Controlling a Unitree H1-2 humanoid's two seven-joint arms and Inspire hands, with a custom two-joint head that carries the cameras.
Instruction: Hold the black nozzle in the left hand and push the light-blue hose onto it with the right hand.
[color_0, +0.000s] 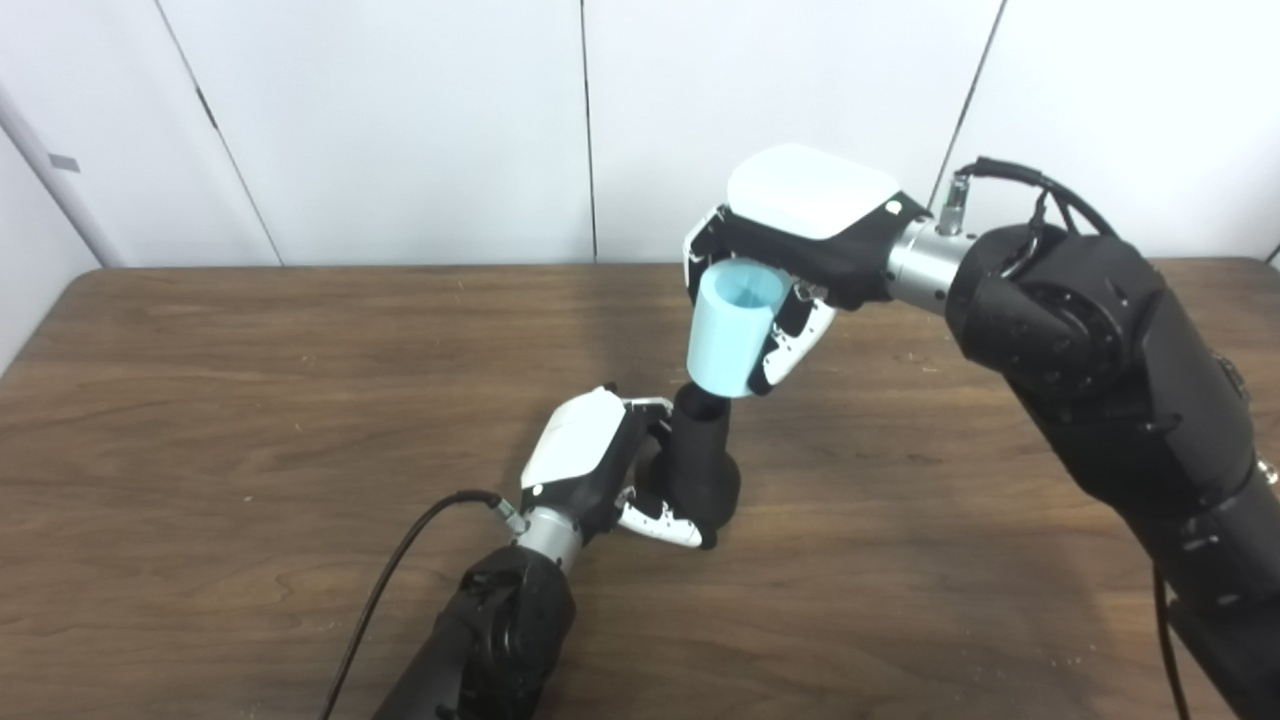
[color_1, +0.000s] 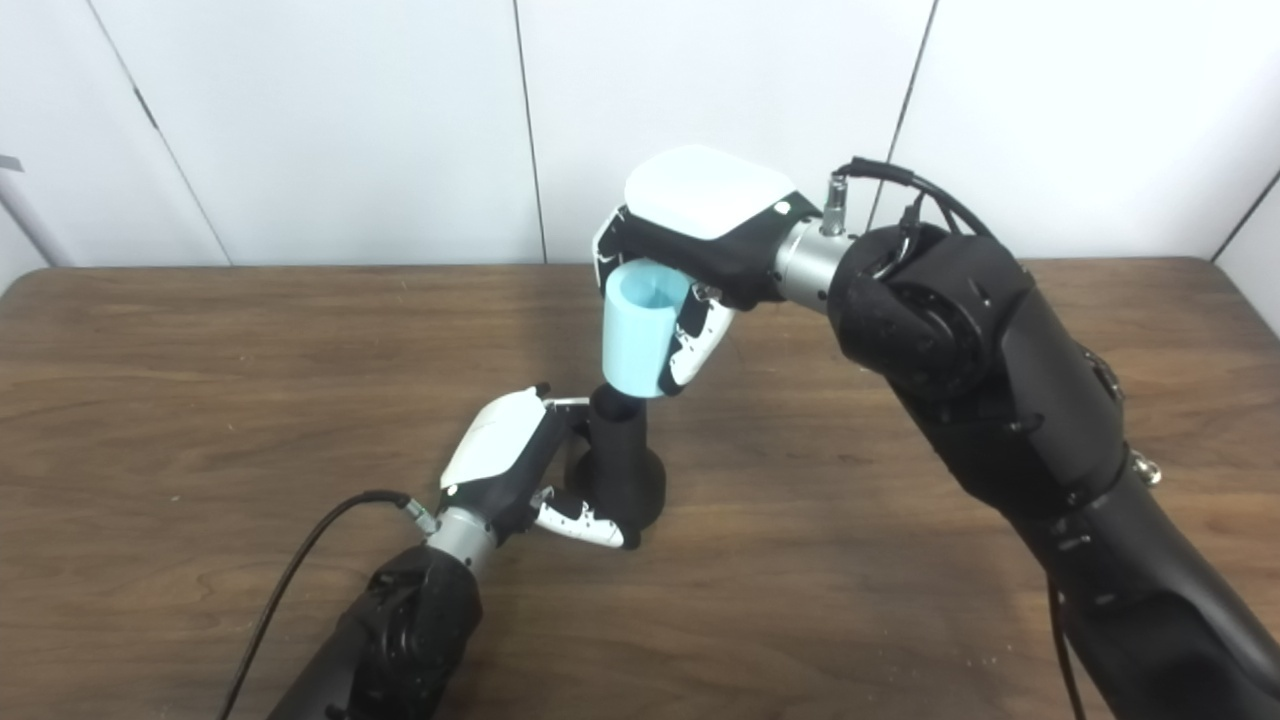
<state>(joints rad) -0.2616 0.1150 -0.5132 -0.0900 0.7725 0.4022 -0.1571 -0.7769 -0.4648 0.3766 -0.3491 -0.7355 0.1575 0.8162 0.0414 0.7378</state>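
Over the middle of the desk (color_0: 250, 400), the black nozzle (color_0: 700, 450) is stood upright on its flared base and is gripped around its lower body by the left robot hand (color_0: 600, 465), fingers wrapped about it. Directly above, the light-blue hose (color_0: 728, 330) is clasped by the right robot hand (color_0: 800, 250), fingers curled round its far side, open top end showing. Its lower rim is seen right at the nozzle's narrow tip; whether the tip is already inside cannot be told. The hose piece is judged light and thick-walled, probably a little pliable, so it is best gripped mid-length, firmly but without squashing the bore out of round. A snug, frictional fit is to be expected, so a straight push along the nozzle's axis is called for. The nozzle looks rigid and matte, not slippery; the low hold near the wide base is well chosen, since the neck is left free for the hose.
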